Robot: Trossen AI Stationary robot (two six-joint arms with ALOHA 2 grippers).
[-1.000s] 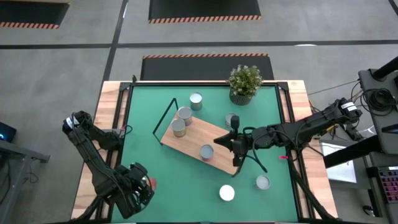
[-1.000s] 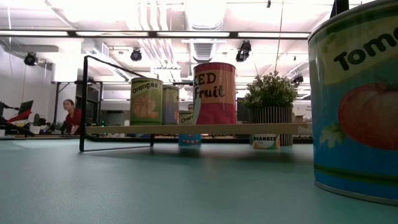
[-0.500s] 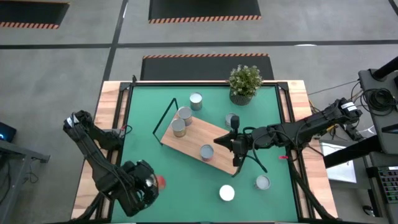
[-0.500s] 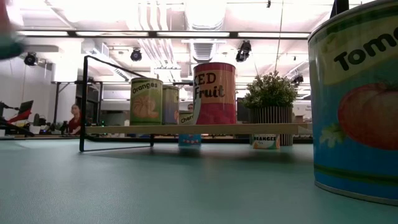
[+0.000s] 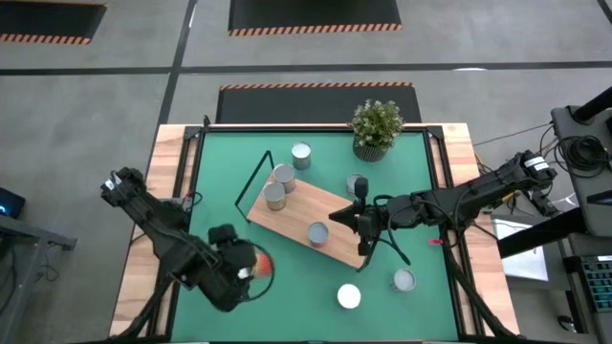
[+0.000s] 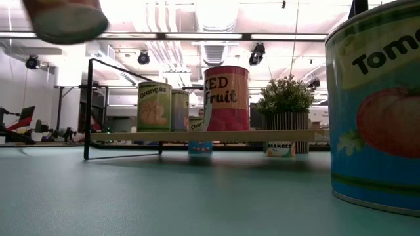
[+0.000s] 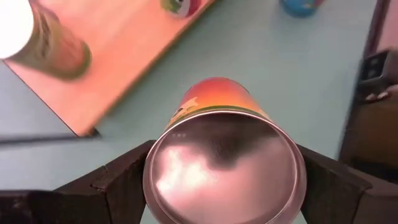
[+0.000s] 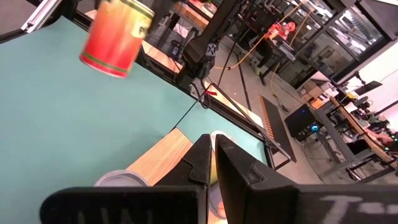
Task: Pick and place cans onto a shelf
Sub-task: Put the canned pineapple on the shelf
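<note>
Silvery metal fills the left wrist view: the round end of a red-and-orange can (image 7: 224, 165) sits clamped between the left gripper (image 7: 225, 180)'s two dark fingers (image 7: 121, 177), spread wide around it. From above, that can (image 5: 260, 261) is only a small reddish spot at the left gripper (image 5: 239, 270), above the green mat (image 5: 220, 191) and near the light-wood shelf (image 5: 296, 212)'s left end. The low view catches just its blurred underside (image 6: 65, 19) hanging in the air, and alone shows the writing: "Oranges" on one can (image 6: 154, 106) on the shelf (image 6: 203, 136), "ED Fruit" on a pinkish-red can (image 6: 226, 98) beside it, and "Tom" on a large blue can with a tomato picture (image 6: 374, 105) close to the camera. A potted plant (image 6: 285, 111) stands behind. The right wrist view shows the right gripper (image 8: 213, 163) with its fingers pressed together, holding nothing, above the shelf's right end (image 8: 163, 162), and the held can (image 8: 117, 36) tilted in mid-air beyond.
</note>
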